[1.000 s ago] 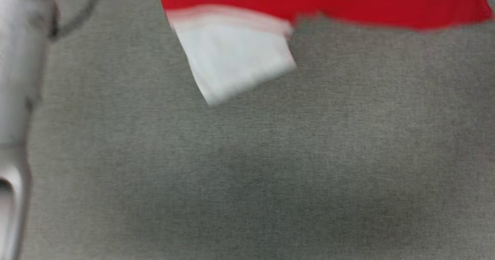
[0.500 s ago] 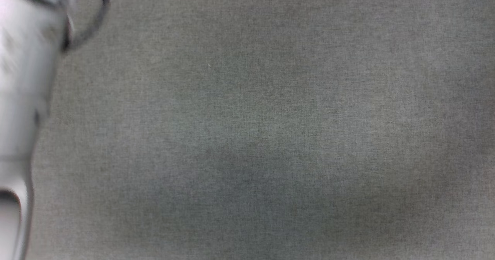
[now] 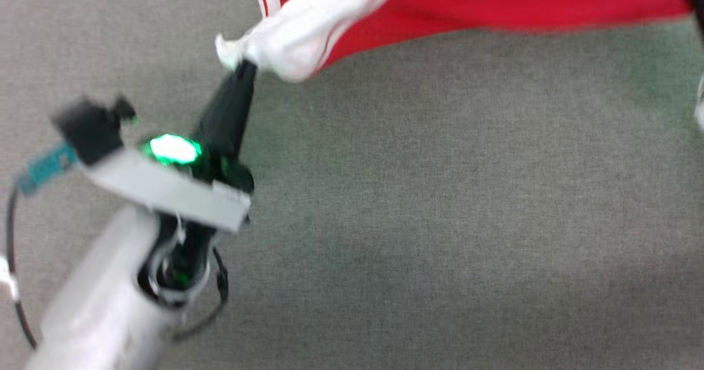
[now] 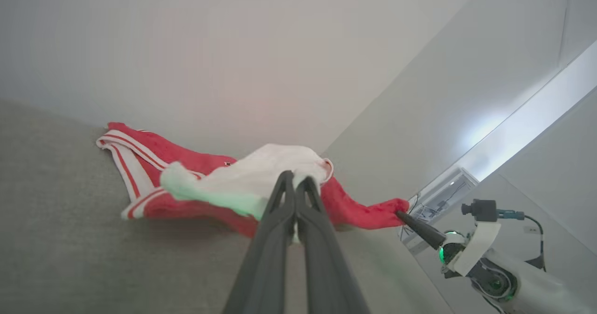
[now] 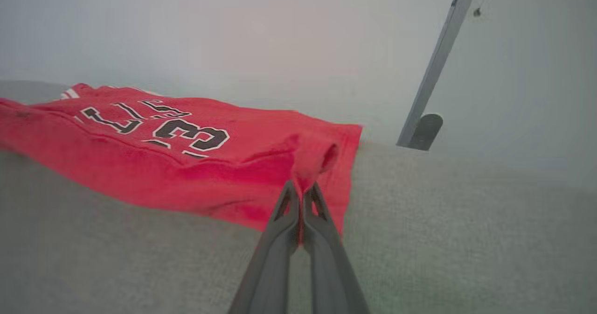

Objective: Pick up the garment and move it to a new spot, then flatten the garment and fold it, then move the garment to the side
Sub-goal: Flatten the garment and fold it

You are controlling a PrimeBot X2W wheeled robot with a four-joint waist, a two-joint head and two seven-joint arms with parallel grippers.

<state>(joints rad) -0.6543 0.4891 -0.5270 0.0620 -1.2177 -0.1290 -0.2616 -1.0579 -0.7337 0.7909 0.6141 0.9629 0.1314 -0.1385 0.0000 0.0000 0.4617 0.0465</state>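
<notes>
1. Red cloth stretches across the top of the head view, where the garment (image 3: 495, 7) is held at both ends over a grey woven tabletop (image 3: 440, 221).
2. On the robot's left, the left tool (image 3: 245, 73) has its two dark fingers pressed together on a bunched white panel (image 3: 308, 34) at the garment's left end. The white cloth bulges past the tips.
3. In the right wrist view, the right tool (image 5: 301, 188) pinches a fold of red fabric at the garment's right corner. Its fingers are closed on the cloth, which puckers up above them.
4. The near edge of the garment is raised off the tabletop between the two grips. How much of the far side lies on the surface cannot be told.
5. Black-and-white lettering (image 5: 186, 134) faces upward on the red front, and thin red-and-white stripes (image 4: 130, 150) edge the far left end in the left wrist view.
6. A green light (image 3: 173, 149) glows on the left wrist and tints the white panel greenish in the left wrist view.
7. A pale wall (image 4: 233, 48) rises behind the tabletop. A slanted grey metal post (image 5: 433, 71) stands at the back right in the right wrist view.
8. The head view is blurred.
</notes>
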